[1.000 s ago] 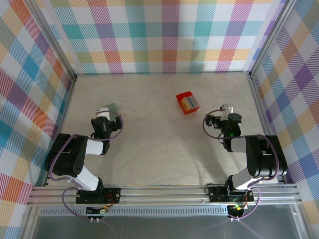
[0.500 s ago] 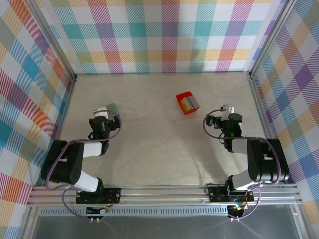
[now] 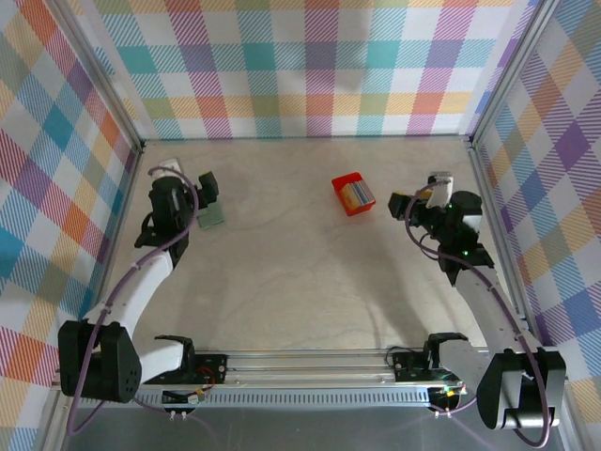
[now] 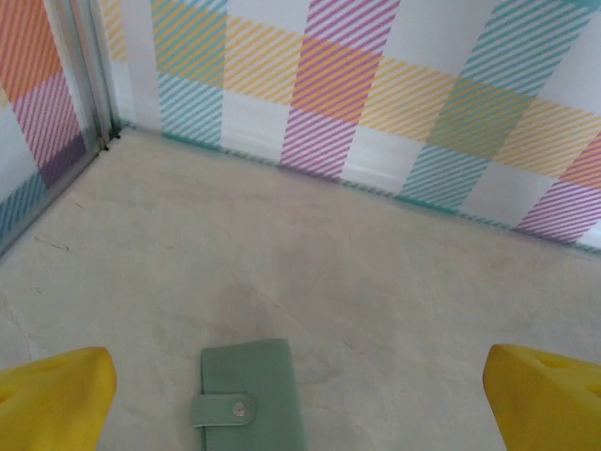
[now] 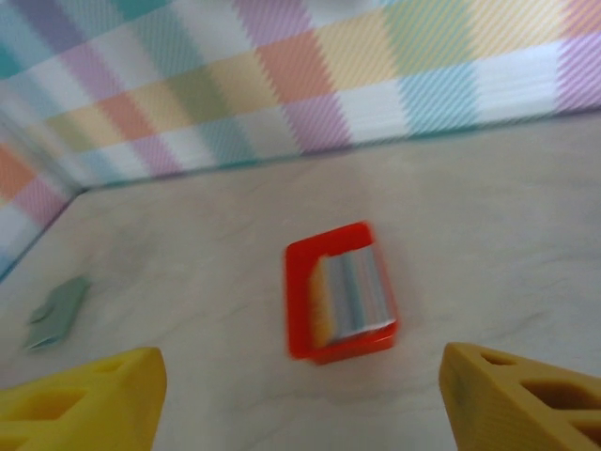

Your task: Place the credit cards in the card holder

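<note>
Several credit cards (image 5: pixel 355 289): packed together inside the red box (image 5: pixel 299 305) at the centre of the right wrist view, right of centre in the top view; count unreadable through the blur.
Card feel: likely light, thin and stiff, with slick faces; apt to slide over one another and fan out.
Card hold: probably best pinched across the edges that stand above the box rim, one or a few at a time; much harder to get under once flat on the table (image 4: pixel 404 301).
Card holder (image 4: pixel 252 390): lies flat and closed at the bottom centre of the left wrist view, tab (image 4: pixel 223 411) fastened over its left edge; sits at the left of the top view, well apart from the red box.
Holder feel: probably soft, light and floppy; prone to skid on the smooth table and to fold shut when let go.
Holder hold: tab first to undo it, then one flap pinned or pinched at its free edge to keep the slots open.
Left gripper (image 4: pixel 299 371): jaws spread wide and empty, hangs near the card holder, not touching it.
Right gripper (image 5: pixel 300 385): jaws apart with nothing between them, faces the red box from the right side, clear of it.
</note>
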{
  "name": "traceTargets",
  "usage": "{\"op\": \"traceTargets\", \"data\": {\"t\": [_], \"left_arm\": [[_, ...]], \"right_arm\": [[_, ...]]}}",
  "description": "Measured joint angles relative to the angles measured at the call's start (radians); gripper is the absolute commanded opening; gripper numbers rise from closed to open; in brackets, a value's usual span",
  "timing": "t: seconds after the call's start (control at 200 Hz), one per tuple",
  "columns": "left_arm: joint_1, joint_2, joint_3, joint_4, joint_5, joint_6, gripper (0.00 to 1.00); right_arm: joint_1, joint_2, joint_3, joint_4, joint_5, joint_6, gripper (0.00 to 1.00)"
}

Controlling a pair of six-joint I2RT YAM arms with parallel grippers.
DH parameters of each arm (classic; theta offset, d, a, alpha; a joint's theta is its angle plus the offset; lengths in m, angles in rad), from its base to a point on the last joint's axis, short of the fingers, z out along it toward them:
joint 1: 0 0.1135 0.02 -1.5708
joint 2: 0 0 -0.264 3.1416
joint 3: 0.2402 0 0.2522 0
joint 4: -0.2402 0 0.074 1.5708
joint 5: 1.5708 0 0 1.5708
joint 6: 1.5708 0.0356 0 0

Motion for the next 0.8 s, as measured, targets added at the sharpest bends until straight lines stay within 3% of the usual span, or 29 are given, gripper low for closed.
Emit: {"op": "traceTargets", "data": {"t": [0.285, 0.565, 0.72, 0.8], "left_arm": [[0.057, 0.333, 0.301, -0.335, 0.051, -0.092, 0.98], [0.138, 0.570, 0.445, -0.462, 0.178, -0.148, 0.78], [0.150, 0.669, 0.512, -0.474, 0.211, -0.156, 0.61], [0.150, 0.710, 0.544, -0.483, 0.217, -0.153, 0.59]], "right_arm": [[0.180, 0.193, 0.168, -0.220, -0.079, -0.046, 0.64], [0.266, 0.317, 0.199, -0.288, -0.089, -0.054, 0.61], [0.284, 0.340, 0.201, -0.293, -0.088, -0.054, 0.61], [0.290, 0.347, 0.206, -0.295, -0.085, -0.054, 0.61]]}}
